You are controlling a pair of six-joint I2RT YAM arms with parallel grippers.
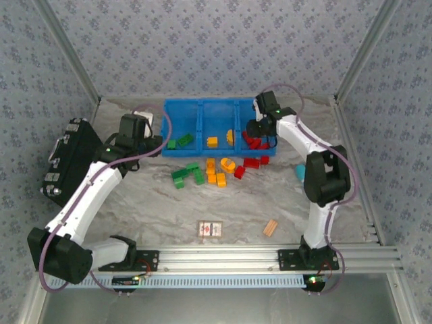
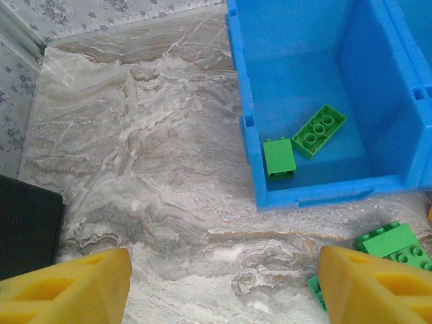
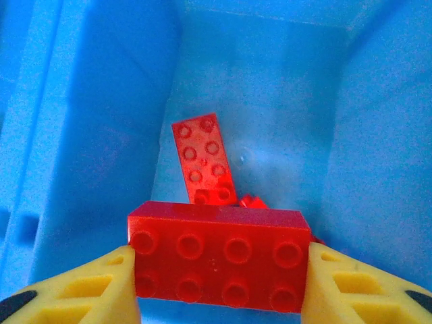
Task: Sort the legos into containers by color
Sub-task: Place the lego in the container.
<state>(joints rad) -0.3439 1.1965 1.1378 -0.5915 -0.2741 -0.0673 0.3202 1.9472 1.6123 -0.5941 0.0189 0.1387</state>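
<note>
The containers (image 1: 202, 108) are three joined blue bins at the back of the table. My right gripper (image 3: 219, 277) is opening to let go of a red brick (image 3: 217, 260) above the right bin (image 3: 101, 101), where more red bricks (image 3: 202, 158) lie. My left gripper (image 2: 223, 290) stands open with nothing between its fingers, well above the table just left of the left bin (image 2: 246, 101). Two green bricks (image 2: 318, 131) lie in that bin. Orange bricks (image 1: 212, 142) sit in the middle bin. Loose green (image 1: 187, 174), orange (image 1: 219, 172) and red legos (image 1: 251, 163) lie on the table in front of the bins.
A black case (image 1: 71, 158) lies at the left edge beside the left arm. A printed card (image 1: 210, 229) and a tan wooden block (image 1: 271, 227) lie near the front rail. A small teal object (image 1: 300, 172) sits by the right arm.
</note>
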